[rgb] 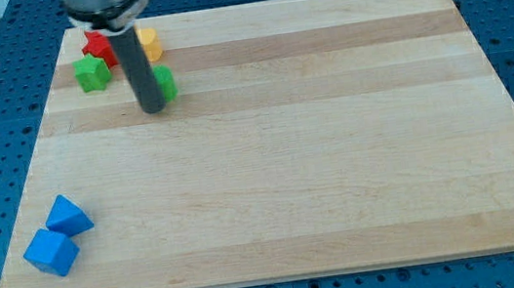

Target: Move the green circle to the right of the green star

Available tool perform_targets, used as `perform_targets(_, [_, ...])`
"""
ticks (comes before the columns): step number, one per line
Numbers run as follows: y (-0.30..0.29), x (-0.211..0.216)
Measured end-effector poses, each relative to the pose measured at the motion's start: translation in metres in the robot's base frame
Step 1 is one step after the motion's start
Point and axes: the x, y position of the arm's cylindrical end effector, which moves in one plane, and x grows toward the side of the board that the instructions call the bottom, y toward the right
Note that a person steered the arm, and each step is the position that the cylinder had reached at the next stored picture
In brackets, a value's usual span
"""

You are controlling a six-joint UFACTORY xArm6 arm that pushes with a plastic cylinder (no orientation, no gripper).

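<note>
The green star (91, 73) lies near the board's top left corner. The green circle (165, 81) lies to the right of it and slightly lower, partly hidden behind my rod. My tip (152, 109) rests on the board at the circle's left lower side, touching or nearly touching it. The rod rises from there toward the view's top.
A red block (98, 45) sits just above the green star, and a yellow block (149, 44) shows to the right of the rod. Two blue blocks (68, 215) (51, 252) lie at the board's bottom left. The wooden board (337, 154) sits on a blue perforated table.
</note>
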Motion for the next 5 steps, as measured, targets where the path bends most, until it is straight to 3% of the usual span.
perform_targets(2, [0.018, -0.006])
perform_targets(3, [0.018, -0.031])
perform_targets(5, [-0.021, -0.045])
